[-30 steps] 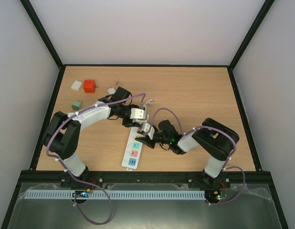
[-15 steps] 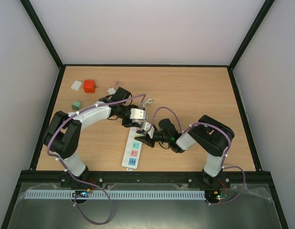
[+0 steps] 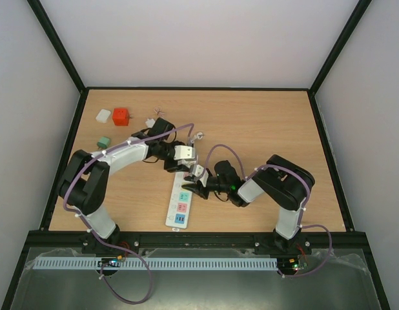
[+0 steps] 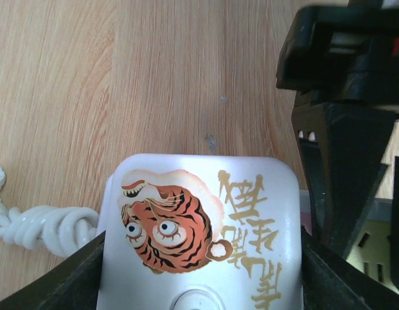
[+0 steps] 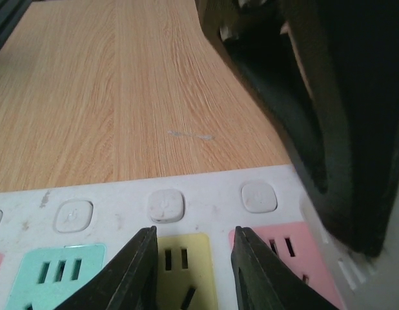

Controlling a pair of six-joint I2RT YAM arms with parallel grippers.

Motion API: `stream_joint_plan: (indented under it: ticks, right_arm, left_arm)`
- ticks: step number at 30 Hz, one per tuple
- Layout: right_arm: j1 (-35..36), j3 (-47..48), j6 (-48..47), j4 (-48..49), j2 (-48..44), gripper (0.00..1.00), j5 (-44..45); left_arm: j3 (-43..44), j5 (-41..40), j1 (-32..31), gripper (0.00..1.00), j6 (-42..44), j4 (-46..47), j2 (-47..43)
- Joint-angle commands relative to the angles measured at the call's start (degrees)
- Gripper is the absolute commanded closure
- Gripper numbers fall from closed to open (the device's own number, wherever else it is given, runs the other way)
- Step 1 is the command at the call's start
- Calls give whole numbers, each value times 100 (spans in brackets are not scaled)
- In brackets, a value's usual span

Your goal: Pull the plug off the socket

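The socket, a long white strip with coloured squares, lies on the wooden table between the arms. My left gripper is shut on the plug, a white block with a tiger face and gold letters, at the strip's far end. Whether its pins still sit in the strip is hidden. The strip's white coiled cord trails left. My right gripper is open, and its fingertips rest on the socket on either side of the yellow square. It also shows in the top view.
A red cube, a white block, a green block and a small white plug lie at the far left. Purple cables loop over both arms. The left gripper's black body looms close in the right wrist view.
My left gripper with the plug has shifted slightly up and to the left, away from the strip's far end. My right gripper stays on the strip; its arm shifted slightly.
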Motion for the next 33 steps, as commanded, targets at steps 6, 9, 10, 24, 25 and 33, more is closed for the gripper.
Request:
stream_joint_plan:
  ticks: [6, 9, 10, 24, 25, 33]
  right_arm:
    - [-127, -108, -4, -866, 349, 68, 436]
    - [-128, -130, -18, -843, 334, 68, 395]
    - [-129, -135, -19, -840, 329, 68, 377]
    - [-120, 143, -140, -1537, -769, 60, 163]
    - [-118, 223, -127, -1652, -875, 58, 156]
    - [-120, 765, -192, -2881, -1791, 32, 74]
  left_arm:
    - [-336, 859, -203, 64, 16, 498, -736]
    - [-408, 726, -210, 64, -9, 585, -785]
    - [-366, 690, -202, 64, 7, 512, -762]
    - [-79, 884, 729, 63, -307, 125, -1060]
    - [-77, 894, 812, 63, -395, 107, -1119]
    - [-155, 944, 1649, 61, -611, -475, -1673]
